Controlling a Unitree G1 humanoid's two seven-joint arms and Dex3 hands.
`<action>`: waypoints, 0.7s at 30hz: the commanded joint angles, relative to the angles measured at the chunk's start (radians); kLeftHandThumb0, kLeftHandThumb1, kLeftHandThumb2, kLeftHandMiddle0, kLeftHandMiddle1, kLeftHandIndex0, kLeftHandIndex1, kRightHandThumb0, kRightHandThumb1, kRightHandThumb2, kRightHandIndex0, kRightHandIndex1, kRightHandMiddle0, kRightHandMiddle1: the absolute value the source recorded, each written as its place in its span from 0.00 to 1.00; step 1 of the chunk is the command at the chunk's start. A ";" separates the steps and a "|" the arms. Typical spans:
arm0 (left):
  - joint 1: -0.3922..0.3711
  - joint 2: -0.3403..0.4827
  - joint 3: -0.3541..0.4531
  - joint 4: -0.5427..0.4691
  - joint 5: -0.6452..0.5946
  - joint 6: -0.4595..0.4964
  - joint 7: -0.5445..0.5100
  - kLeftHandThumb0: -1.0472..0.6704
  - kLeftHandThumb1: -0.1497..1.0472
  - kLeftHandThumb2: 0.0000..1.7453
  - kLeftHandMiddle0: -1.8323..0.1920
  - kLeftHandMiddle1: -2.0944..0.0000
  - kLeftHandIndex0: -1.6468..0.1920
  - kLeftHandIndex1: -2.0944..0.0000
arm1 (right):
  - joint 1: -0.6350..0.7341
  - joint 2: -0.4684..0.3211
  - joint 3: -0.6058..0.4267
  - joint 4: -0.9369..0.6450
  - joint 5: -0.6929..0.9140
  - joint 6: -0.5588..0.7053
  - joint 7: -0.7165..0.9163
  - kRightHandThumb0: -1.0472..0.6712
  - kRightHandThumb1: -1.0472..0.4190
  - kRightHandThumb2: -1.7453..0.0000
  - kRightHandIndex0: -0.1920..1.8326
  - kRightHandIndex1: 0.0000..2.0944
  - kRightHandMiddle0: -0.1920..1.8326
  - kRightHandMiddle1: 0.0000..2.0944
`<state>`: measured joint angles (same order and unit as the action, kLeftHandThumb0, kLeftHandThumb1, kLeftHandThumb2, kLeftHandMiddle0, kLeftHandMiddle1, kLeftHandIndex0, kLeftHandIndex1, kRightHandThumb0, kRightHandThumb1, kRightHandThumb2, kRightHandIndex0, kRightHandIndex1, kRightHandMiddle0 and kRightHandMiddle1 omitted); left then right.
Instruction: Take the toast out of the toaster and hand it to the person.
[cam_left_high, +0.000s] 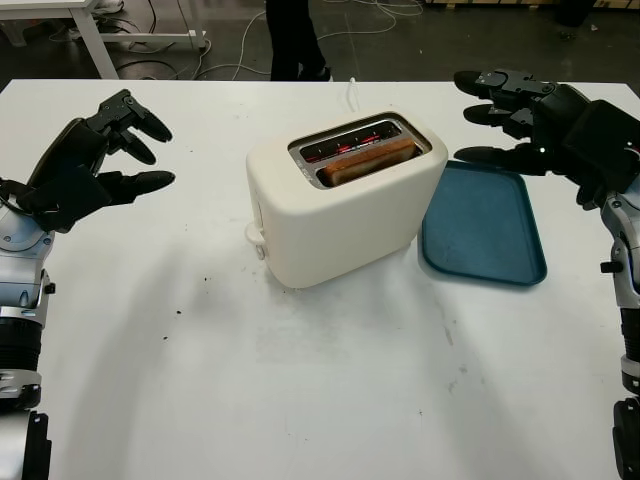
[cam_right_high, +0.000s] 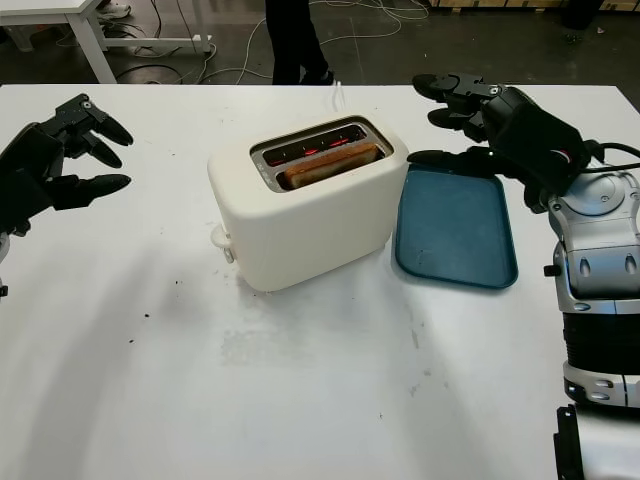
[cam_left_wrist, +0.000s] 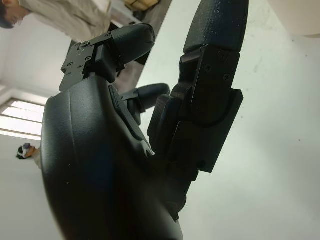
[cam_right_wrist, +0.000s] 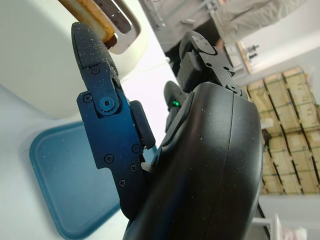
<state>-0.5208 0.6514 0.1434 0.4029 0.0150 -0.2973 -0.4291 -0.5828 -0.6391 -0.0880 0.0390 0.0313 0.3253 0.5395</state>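
A cream two-slot toaster (cam_left_high: 340, 205) stands in the middle of the white table, its elements glowing red. One slice of browned toast (cam_left_high: 368, 160) sticks up from the near slot. My right hand (cam_left_high: 500, 110) hovers open above the blue tray (cam_left_high: 485, 225), just right of the toaster and level with its top. In the right wrist view the toast (cam_right_wrist: 85, 10) shows past the thumb (cam_right_wrist: 95, 60). My left hand (cam_left_high: 125, 140) is open in the air over the table's left side, well clear of the toaster. A person's legs (cam_left_high: 295, 40) stand beyond the far table edge.
The blue tray lies flat against the toaster's right side. The toaster's white cord (cam_left_high: 352, 92) runs off the far edge. A white table leg (cam_left_high: 95, 40) and cables lie on the floor behind. Crumbs dot the tabletop in front.
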 joint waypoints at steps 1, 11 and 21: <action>0.000 0.003 0.005 -0.010 0.001 -0.003 0.010 0.00 0.89 0.13 0.85 0.21 0.85 0.25 | -0.006 -0.001 -0.001 -0.005 0.001 0.002 -0.005 0.20 0.17 1.00 0.09 0.29 0.25 0.01; -0.001 0.003 0.003 -0.005 0.004 -0.014 0.014 0.00 0.89 0.14 0.86 0.21 0.86 0.25 | -0.006 -0.006 0.001 -0.005 -0.002 -0.003 0.002 0.21 0.17 1.00 0.09 0.30 0.25 0.01; -0.002 0.003 0.003 -0.003 0.000 -0.013 0.012 0.00 0.89 0.14 0.86 0.21 0.85 0.25 | -0.007 -0.009 0.002 -0.002 -0.003 -0.008 0.005 0.20 0.17 1.00 0.10 0.30 0.25 0.01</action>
<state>-0.5208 0.6514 0.1434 0.4030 0.0152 -0.2978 -0.4209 -0.5828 -0.6392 -0.0856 0.0398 0.0269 0.3253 0.5400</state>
